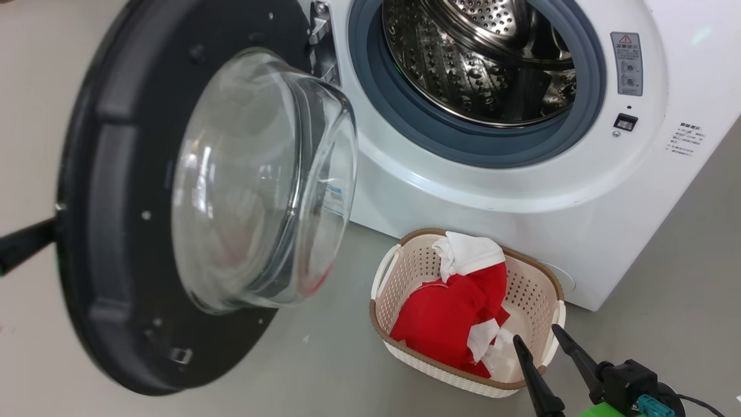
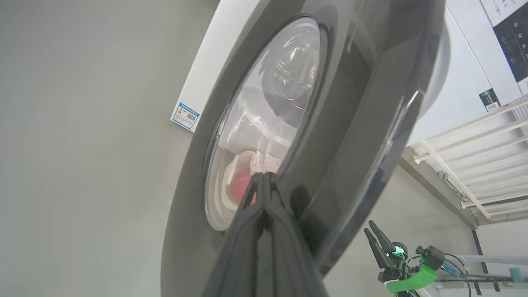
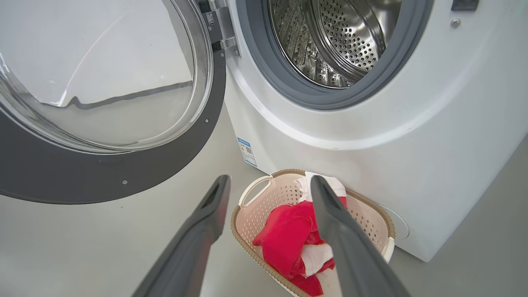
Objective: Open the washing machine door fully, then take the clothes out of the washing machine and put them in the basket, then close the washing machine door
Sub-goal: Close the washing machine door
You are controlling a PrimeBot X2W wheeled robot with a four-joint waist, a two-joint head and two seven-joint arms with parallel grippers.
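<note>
On my head view the washing machine door stands swung open across the whole nine o'clock side. Its glass bowl bulges toward me and its hinge sits near twelve o'clock. The washing machine takes the one to three o'clock side, and I see the perforated steel drum ringed by the grey-blue gasket.

The basket sits on the grey floor at five o'clock, just in front of the machine's lower front. The clothes lie heaped inside it, red with white patches, a white piece draped up at the far rim.

My left gripper has its two fingers pressed together with nothing between them. In the left wrist view the tips appear to rest against the door's glossy outer face, at the six o'clock edge of its window. On the head view one dark finger meets the door's rim at nine o'clock.

My right gripper hangs at five o'clock with its fingers spread apart and holding nothing, tips just over the basket's near right corner. In the right wrist view those fingers frame the basket, and the small blue label sits at eleven o'clock from it, on the machine's lower corner.
</note>
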